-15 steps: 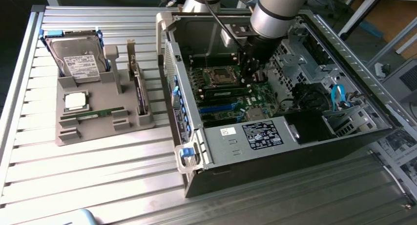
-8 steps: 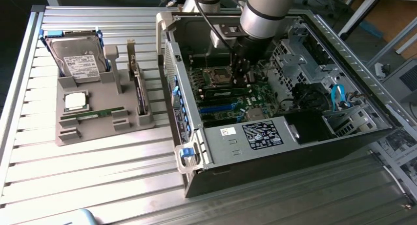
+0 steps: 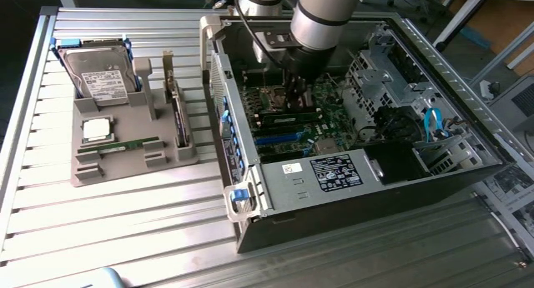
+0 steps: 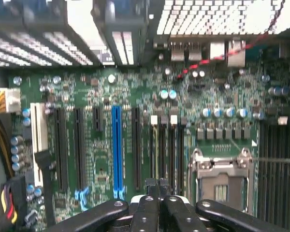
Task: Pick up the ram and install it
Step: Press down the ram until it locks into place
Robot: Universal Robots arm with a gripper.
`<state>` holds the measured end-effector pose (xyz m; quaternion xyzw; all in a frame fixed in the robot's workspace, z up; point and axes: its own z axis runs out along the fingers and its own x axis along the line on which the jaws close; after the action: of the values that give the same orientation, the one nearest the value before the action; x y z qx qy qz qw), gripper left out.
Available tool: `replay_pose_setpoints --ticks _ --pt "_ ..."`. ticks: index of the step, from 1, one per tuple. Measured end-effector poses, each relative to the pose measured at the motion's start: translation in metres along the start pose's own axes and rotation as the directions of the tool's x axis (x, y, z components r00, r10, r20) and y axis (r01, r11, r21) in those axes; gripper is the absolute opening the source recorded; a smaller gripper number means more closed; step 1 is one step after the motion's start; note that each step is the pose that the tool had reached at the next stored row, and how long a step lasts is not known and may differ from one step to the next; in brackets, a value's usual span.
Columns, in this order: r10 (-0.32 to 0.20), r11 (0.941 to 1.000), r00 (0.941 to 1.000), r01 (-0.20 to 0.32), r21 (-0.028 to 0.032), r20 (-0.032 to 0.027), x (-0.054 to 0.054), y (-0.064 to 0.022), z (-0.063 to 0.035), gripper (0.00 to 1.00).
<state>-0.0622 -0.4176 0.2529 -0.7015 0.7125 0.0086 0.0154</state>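
A slatted metal worktop [image 3: 125, 225] spans the exterior view, and the open computer case [image 3: 351, 132] fills the frame's centre and right. The grey robot arm [image 3: 321, 19] comes down from the top centre into the case, above the green motherboard [image 3: 304, 122]. At upper left stands a grey holder tray [image 3: 125, 160], with a silver hard drive [image 3: 100, 75] upright at its back and a square CPU chip [image 3: 96, 130] lying flat just below it. The ram [image 3: 125, 145], a thin green stick, lies in a slot of that tray at centre left, well apart from the arm. In the wrist view the claw [image 4: 158, 191] sits at bottom centre, its black fingers pressed together with nothing between them, over the dark memory slots [image 4: 166, 145] beside the empty CPU socket [image 4: 222, 176].
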Motion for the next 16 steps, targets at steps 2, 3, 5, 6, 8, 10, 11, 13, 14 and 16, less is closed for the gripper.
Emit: replay_pose_setpoints --ticks 2,3,5,6,8,10,11,13,14,16 --pt "0.0 1.0 1.0 0.0 0.0006 0.0001 0.0 0.005 0.0001 0.11" --pt "0.0 1.0 1.0 0.0 0.0008 0.0001 0.0 0.0071 0.0001 0.11" --pt "0.0 1.0 1.0 0.0 0.0015 0.0001 0.0 0.0137 0.0002 0.11" --pt "0.0 1.0 1.0 0.0 0.0019 0.0 0.0 0.0164 0.0002 0.11" --pt "0.0 1.0 1.0 0.0 0.0023 0.0 0.0 0.0208 0.0005 0.11" --pt "0.0 1.0 1.0 0.0 0.0024 0.0002 0.0 0.0222 0.0014 0.11" --pt "0.0 1.0 1.0 0.0 0.0023 0.0001 0.0 0.0223 0.0022 0.11" --pt "0.0 1.0 1.0 0.0 0.0023 0.0001 0.0 0.0225 0.004 0.11" --pt "0.0 1.0 1.0 0.0 0.0023 0.0001 0.001 0.0227 0.0048 0.11" --pt "0.0 1.0 1.0 0.0 0.0023 0.0001 0.001 0.0229 0.0061 0.11"
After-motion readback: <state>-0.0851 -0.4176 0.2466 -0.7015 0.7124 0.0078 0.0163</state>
